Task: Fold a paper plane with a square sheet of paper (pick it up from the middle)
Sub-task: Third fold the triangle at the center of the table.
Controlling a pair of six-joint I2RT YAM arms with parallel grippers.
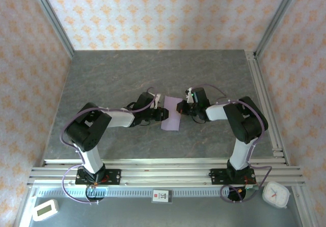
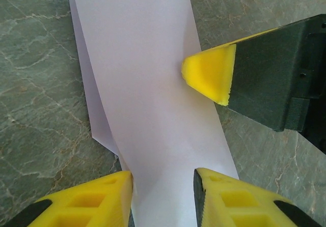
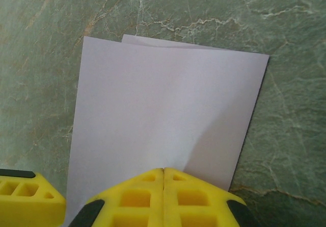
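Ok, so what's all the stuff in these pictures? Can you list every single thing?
paper sheet: one, pale lilac, folded over, middle of the table
table: one, grey-green stone look, under everything
walls: three, cream with orange pattern, around the table
metal rails: several, silver, near edge by the arm bases
clock: one, white, near right corner
small gadget: one, white, near left corner
label card: one, white with a red mark, near edge, middle
left arm: one, black and white, reaching to the paper
right arm: one, black and white, reaching to the paper
left pincer: one, yellow fingers, open, paper between them
right pincer: one, yellow fingers, shut, tip over the paper
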